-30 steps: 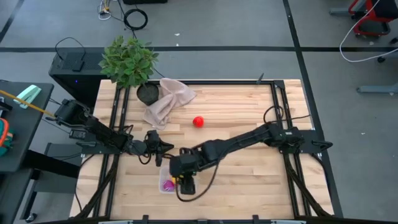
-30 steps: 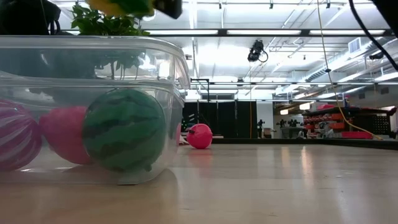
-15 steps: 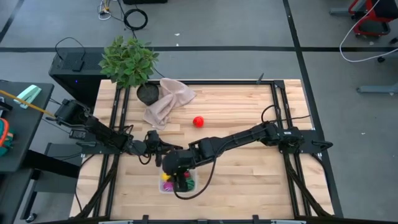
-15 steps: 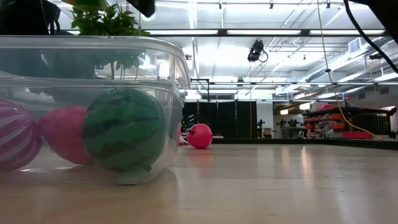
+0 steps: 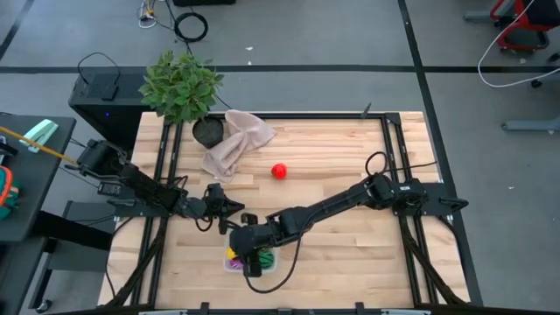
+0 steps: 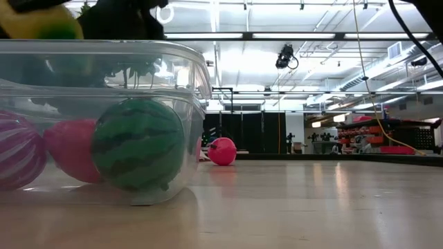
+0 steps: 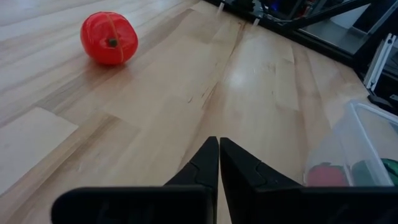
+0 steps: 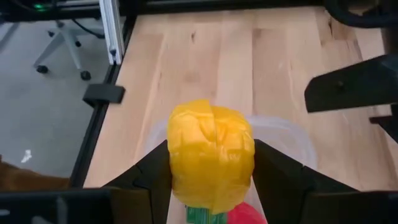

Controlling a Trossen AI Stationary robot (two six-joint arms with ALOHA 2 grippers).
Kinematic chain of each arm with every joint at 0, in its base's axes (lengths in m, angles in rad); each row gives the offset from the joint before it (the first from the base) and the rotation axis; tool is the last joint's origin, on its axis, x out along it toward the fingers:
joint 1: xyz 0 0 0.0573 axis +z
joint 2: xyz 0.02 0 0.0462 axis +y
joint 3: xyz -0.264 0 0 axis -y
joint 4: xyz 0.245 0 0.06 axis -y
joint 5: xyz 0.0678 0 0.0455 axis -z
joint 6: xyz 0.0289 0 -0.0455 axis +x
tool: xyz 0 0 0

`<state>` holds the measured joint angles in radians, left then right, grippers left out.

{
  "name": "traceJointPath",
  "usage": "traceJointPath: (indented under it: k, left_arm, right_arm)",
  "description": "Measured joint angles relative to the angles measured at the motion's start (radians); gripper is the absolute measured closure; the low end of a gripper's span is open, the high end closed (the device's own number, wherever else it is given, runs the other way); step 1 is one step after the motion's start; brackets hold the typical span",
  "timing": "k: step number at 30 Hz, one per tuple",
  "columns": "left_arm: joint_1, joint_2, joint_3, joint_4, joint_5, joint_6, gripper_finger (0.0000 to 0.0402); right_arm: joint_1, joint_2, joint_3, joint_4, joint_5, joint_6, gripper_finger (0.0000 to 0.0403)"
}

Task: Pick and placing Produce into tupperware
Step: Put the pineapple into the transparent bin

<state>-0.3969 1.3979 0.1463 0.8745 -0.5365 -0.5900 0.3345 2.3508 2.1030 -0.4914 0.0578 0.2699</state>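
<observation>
Bench (image 5: 350, 149) carries the clear tupperware (image 5: 250, 262) at its front edge, left of centre; inside it a green striped ball (image 6: 138, 144), a purple piece (image 6: 21, 152) and a red piece (image 6: 73, 149). Right gripper (image 8: 210, 163) above tub, clamped on yellow produce (image 8: 211, 152). Left gripper (image 7: 218, 163) fingers together, empty, just behind tub. Red tomato (image 5: 278, 171) mid-bench.
</observation>
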Motion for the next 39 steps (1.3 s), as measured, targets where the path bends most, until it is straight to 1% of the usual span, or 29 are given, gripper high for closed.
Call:
traceJointPath:
  k: [3,8,14,19,26,30,39]
  left_arm:
    - [0.000,0.000,0.000,0.000,0.000,0.000,0.0378]
    - [0.000,0.000,0.000,0.000,0.000,0.000,0.0373]
    - [0.000,0.000,0.000,0.000,0.000,0.000,0.0381]
    - [0.000,0.000,0.000,0.000,0.000,0.000,0.0385]
    - [0.000,0.000,0.000,0.000,0.000,0.000,0.0375]
    - [0.000,0.000,0.000,0.000,0.000,0.000,0.0373]
    - [0.000,0.000,0.000,0.000,0.000,0.000,0.0385]
  right_arm:
    - [0.003,0.000,-0.027,0.042,0.017,0.008,0.0215]
    - [0.009,0.000,-0.031,0.068,0.083,0.005,0.0215]
    - [0.011,-0.002,-0.031,0.178,0.124,-0.019,0.0215]
    - [0.011,-0.002,-0.031,0.163,0.147,-0.043,0.0215]
    - [0.007,-0.002,-0.031,0.162,0.151,-0.062,0.0214]
    - [0.006,-0.002,-0.031,0.161,0.151,-0.063,0.0204]
    - [0.006,-0.002,-0.031,0.114,0.151,-0.063,0.0179]
